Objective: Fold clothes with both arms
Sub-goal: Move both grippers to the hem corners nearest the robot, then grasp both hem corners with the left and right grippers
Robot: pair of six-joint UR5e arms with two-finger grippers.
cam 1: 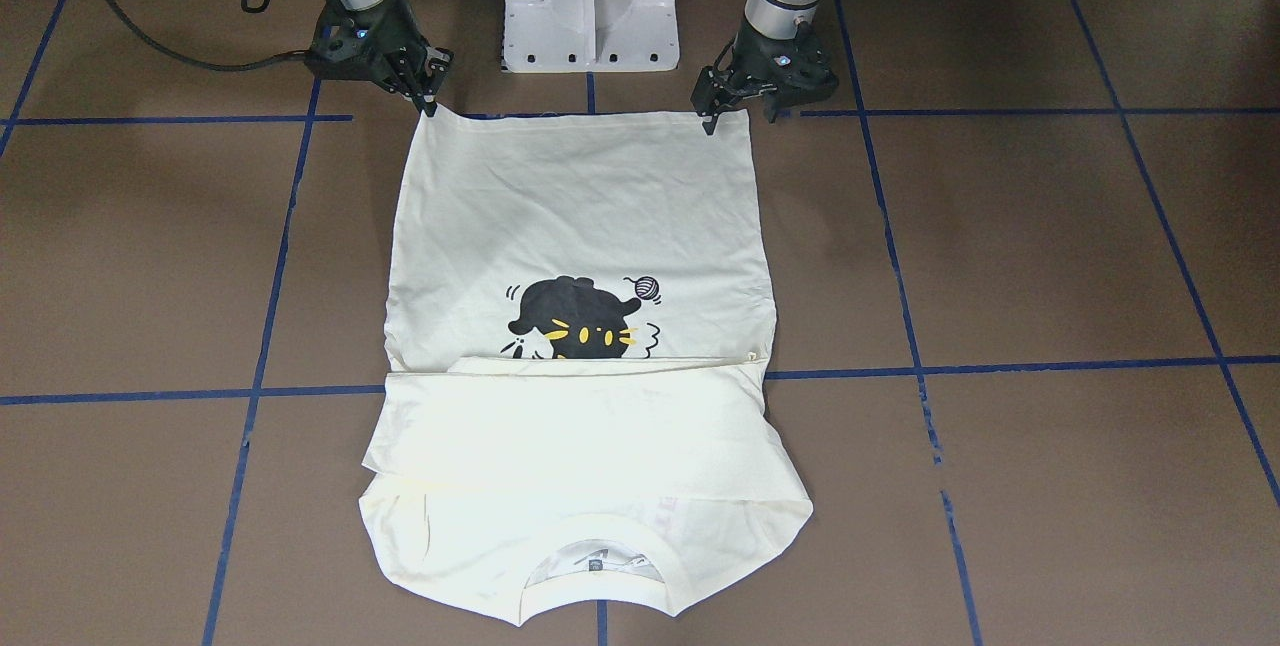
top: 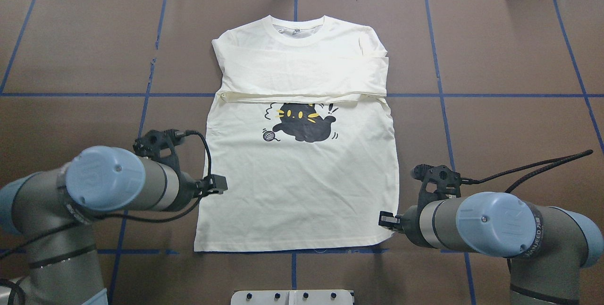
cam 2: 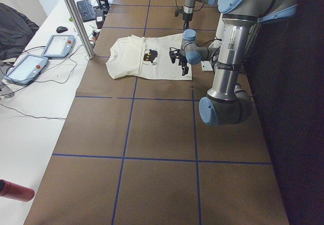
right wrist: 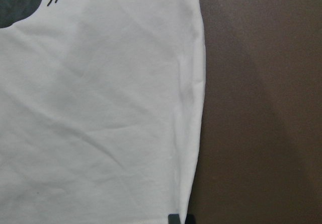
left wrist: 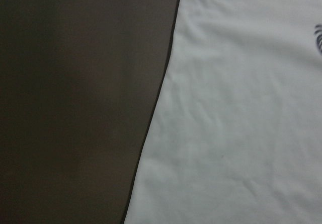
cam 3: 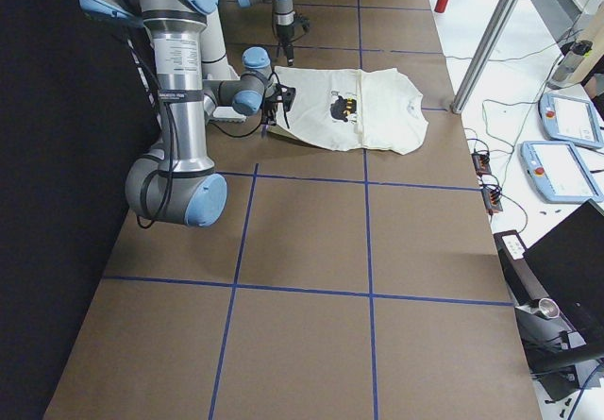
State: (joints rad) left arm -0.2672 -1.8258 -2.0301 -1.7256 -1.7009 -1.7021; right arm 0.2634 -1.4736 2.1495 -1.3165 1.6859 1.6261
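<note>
Left hand [cam 1: 715, 116] and right hand [cam 1: 430, 102] at hem corners, grip unclear; T-shirt [cam 1: 580, 206] lies lengthwise, collar away.

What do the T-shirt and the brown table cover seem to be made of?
T-shirt: probably soft cotton knit, matte; it wrinkles finely and lies limp. Table cover: perhaps paper or a thin mat, matte, without glare; the look leaves it open.

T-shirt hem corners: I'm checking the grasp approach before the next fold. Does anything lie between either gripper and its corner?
Nothing visible does. The left gripper and right gripper each sit right at a hem corner of the T-shirt, with only bare table beside them. The folded-over sleeves lie at the collar end.
</note>
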